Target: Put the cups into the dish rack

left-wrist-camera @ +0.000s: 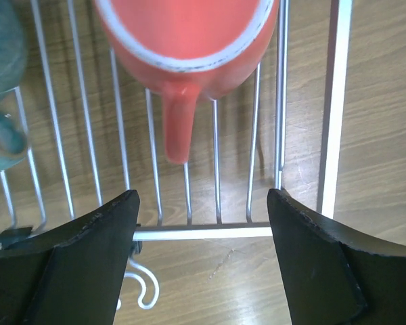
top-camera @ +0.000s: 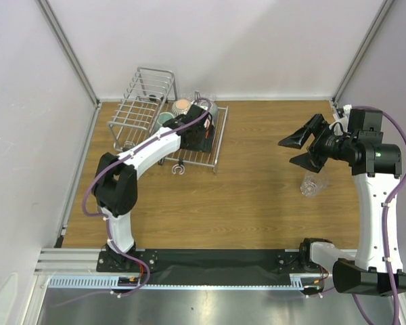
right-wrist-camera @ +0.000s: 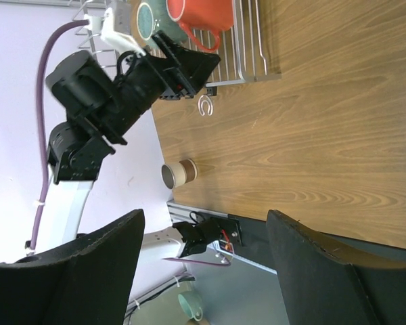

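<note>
Left fingers (left-wrist-camera: 95, 257) open, empty over the orange cup (left-wrist-camera: 189, 34) in the rack (left-wrist-camera: 281, 135); right fingers (right-wrist-camera: 311, 271) open, empty near the glass (top-camera: 314, 183) on the desk (top-camera: 257, 169) — an off-centre pinch could shoot it away.

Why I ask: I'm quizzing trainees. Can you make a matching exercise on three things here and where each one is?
Things:
1. orange mug
2. clear glass
3. left gripper

Places:
A. open, above the rack edge
B. on the bare table, outside the rack
C. inside the rack, handle pointing toward the left gripper

Pairs: 1-C, 2-B, 3-A
</note>
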`<action>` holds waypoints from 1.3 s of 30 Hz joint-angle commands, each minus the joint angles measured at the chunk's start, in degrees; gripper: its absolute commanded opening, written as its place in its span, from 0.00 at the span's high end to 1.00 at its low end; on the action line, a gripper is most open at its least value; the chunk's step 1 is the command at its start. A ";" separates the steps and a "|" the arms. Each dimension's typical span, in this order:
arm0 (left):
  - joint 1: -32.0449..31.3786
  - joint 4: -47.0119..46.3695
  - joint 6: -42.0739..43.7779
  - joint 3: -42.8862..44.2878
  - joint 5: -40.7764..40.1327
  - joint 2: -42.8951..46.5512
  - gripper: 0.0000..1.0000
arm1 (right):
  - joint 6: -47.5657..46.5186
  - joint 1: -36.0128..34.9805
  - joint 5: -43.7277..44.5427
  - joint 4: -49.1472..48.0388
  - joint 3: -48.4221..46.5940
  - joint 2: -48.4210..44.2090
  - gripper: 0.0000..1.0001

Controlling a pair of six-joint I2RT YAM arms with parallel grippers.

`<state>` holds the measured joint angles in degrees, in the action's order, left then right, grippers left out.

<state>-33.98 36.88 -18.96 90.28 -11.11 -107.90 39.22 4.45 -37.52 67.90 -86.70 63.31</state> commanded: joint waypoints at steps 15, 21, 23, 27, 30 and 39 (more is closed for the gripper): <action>2.33 -5.24 6.57 5.26 0.30 -6.71 0.31 | -1.25 0.47 -0.71 0.74 -2.60 1.47 0.21; 2.34 -6.12 6.83 6.14 -0.05 -8.03 0.58 | -1.60 0.56 -0.71 0.92 -2.69 1.55 0.21; 2.34 -6.12 7.27 6.40 -0.31 -8.29 0.65 | -1.61 0.56 -0.72 0.92 -2.69 1.64 0.21; 2.34 -5.60 8.23 7.01 -1.80 -8.47 0.94 | -1.87 0.56 -0.72 1.01 -2.78 1.73 0.21; 2.34 -5.16 8.59 7.10 -4.00 -7.60 1.00 | -1.69 0.47 -0.89 0.83 -2.43 1.64 0.21; 2.51 -8.31 7.18 1.39 -12.88 0.05 1.00 | -1.08 0.47 -1.07 -0.05 -1.20 1.20 0.21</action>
<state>-31.94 32.69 -11.55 92.09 -18.37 -114.32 38.74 4.73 -37.58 68.71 -87.13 65.08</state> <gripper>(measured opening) 0.188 0.793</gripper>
